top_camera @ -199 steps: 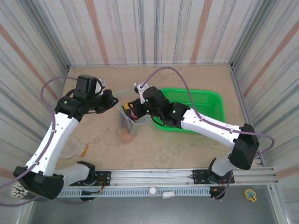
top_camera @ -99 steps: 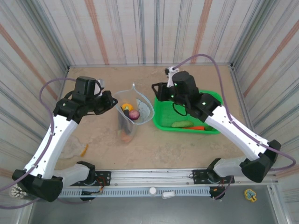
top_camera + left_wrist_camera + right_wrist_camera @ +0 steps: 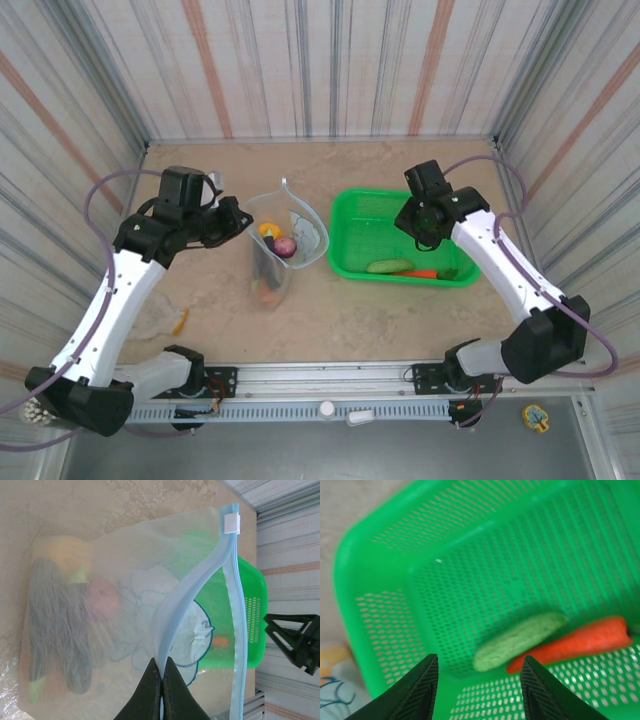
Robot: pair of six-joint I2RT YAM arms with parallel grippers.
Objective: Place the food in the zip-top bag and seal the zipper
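The clear zip-top bag (image 3: 283, 245) with its blue elephant print (image 3: 165, 630) stands open at table centre. Inside lie a dark eggplant (image 3: 55, 625), a yellow pepper (image 3: 269, 230) and a purple-pink ball (image 3: 285, 247). My left gripper (image 3: 162, 667) is shut on the light-blue zipper (image 3: 192, 595) strip, holding the mouth up. The white slider (image 3: 231, 523) sits at the far end. My right gripper (image 3: 479, 667) hangs open above the green basket (image 3: 360, 205), over a green cucumber (image 3: 520, 640) and an orange carrot (image 3: 580, 641).
An orange piece (image 3: 181, 321) lies on the table by the left arm's lower link. Striped walls enclose the table on three sides. The metal rail (image 3: 330, 380) runs along the near edge.
My right arm has pulled away from the bag's mouth and swung right over the green basket. The purple-pink ball still lies in the bag. The left gripper has kept its hold.
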